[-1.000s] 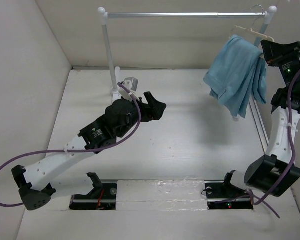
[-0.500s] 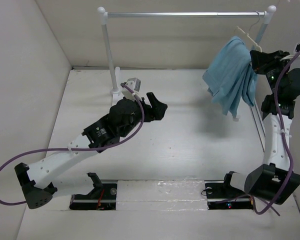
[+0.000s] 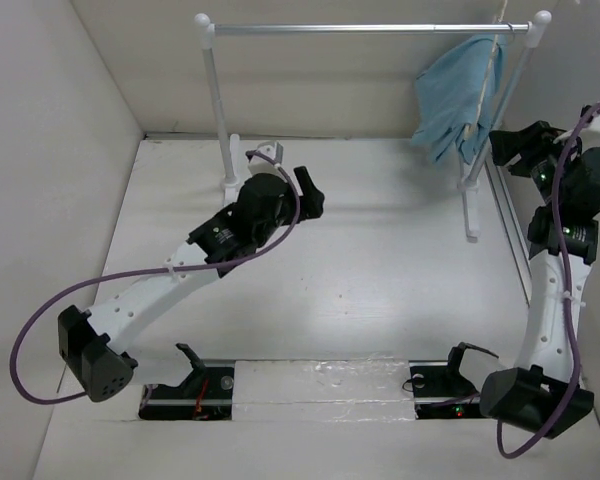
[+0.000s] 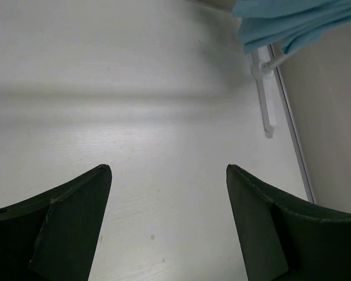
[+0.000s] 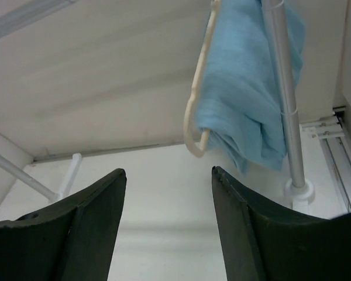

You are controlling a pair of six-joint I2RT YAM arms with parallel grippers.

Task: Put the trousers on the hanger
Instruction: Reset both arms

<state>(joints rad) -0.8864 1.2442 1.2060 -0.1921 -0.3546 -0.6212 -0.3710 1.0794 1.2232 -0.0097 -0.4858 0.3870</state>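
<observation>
one thin curved beige hanger (image 5: 188,129) carries soft, wrinkly sky-blue trousers (image 5: 240,88).

A white-posted clothes rail (image 3: 365,30) stands on a white table (image 3: 380,270). Behind the rail rises a plain beige back wall (image 3: 320,90); left of it, a matching side wall (image 3: 40,150). The light is soft and even.
</observation>
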